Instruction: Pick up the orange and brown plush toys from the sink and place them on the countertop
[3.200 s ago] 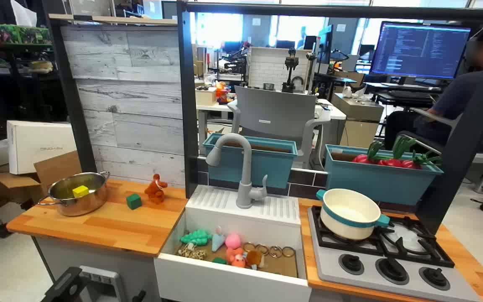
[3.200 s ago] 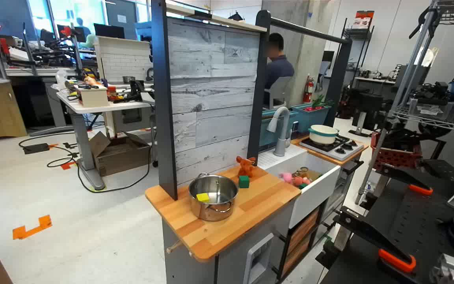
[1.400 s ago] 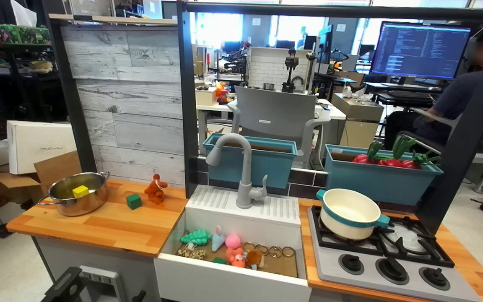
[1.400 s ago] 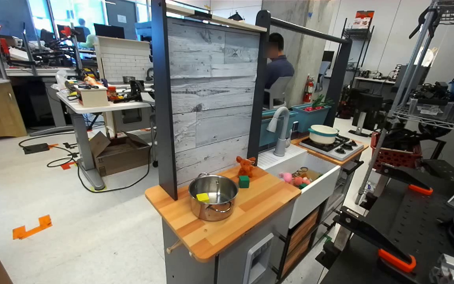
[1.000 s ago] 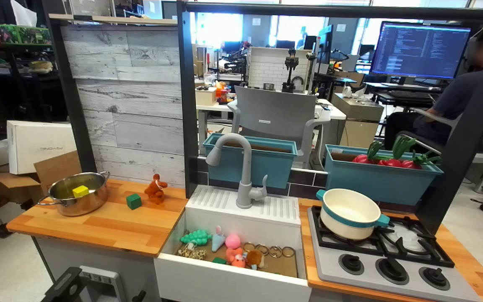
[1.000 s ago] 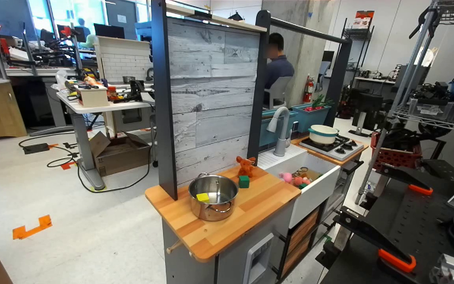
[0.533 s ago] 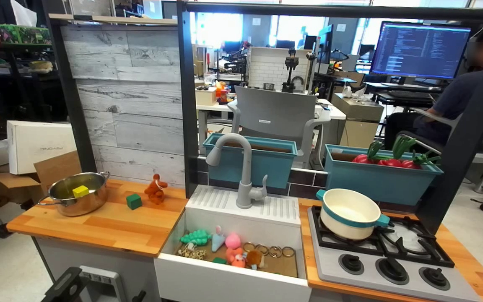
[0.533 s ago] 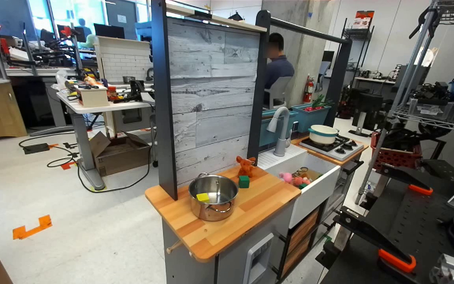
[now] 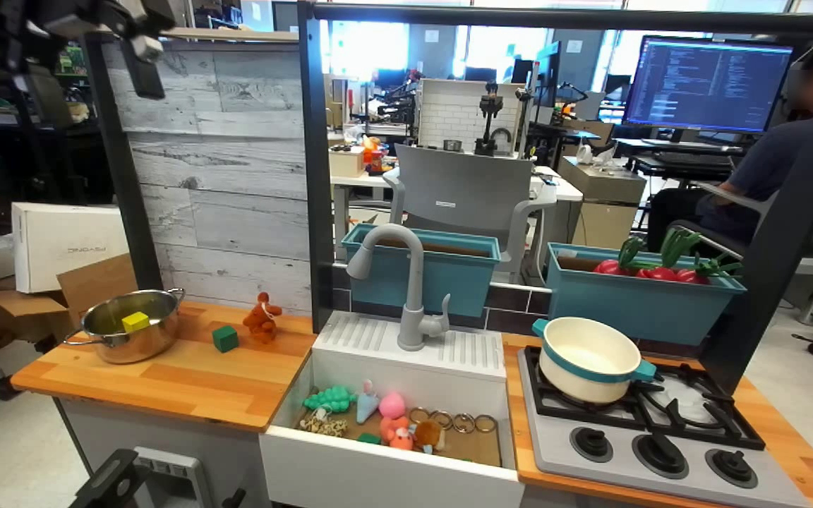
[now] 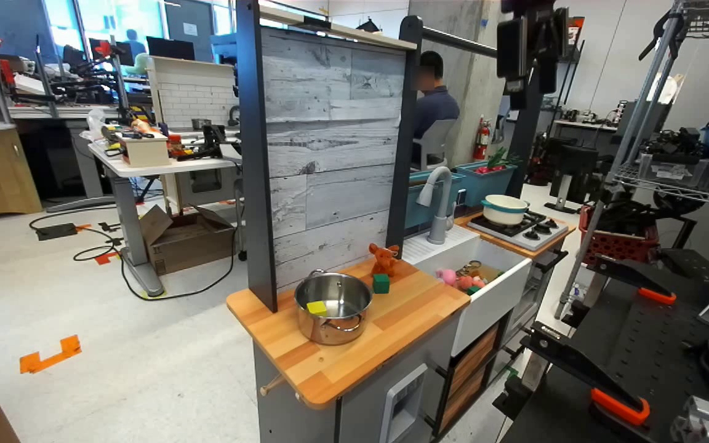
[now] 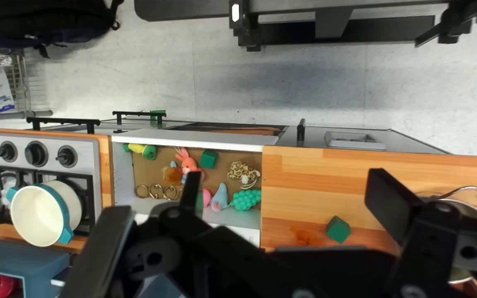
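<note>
Approach step, I judge — my gripper (image 11: 285,179) stands wide, empty; next I must descend into the sink (image 11: 197,138) for the orange toy (image 11: 189,164) or the brown toy (image 11: 173,176).

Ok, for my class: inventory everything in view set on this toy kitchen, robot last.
Metal pot: 1, silver, countertop
Cube: 1, yellow, metal pot
Cubes: 2, green, one countertop, one sink
Plush animal: 1, rust, countertop
Plush rabbit: 1, orange, sink
Plush toy: 1, brown, sink
Plushes: 2, blue, leopard-print, sink
Round toy: 1, pink, sink
Bumpy toy: 1, green, sink
Small toy: 1, yellow-green, sink
Rings: 4, metallic, sink
Cooking pot: 1, cream-teal, stove
Planters: 2, teal, rear
Radishes: 3, red, one planter
Gripper: 1, black, high up, open
</note>
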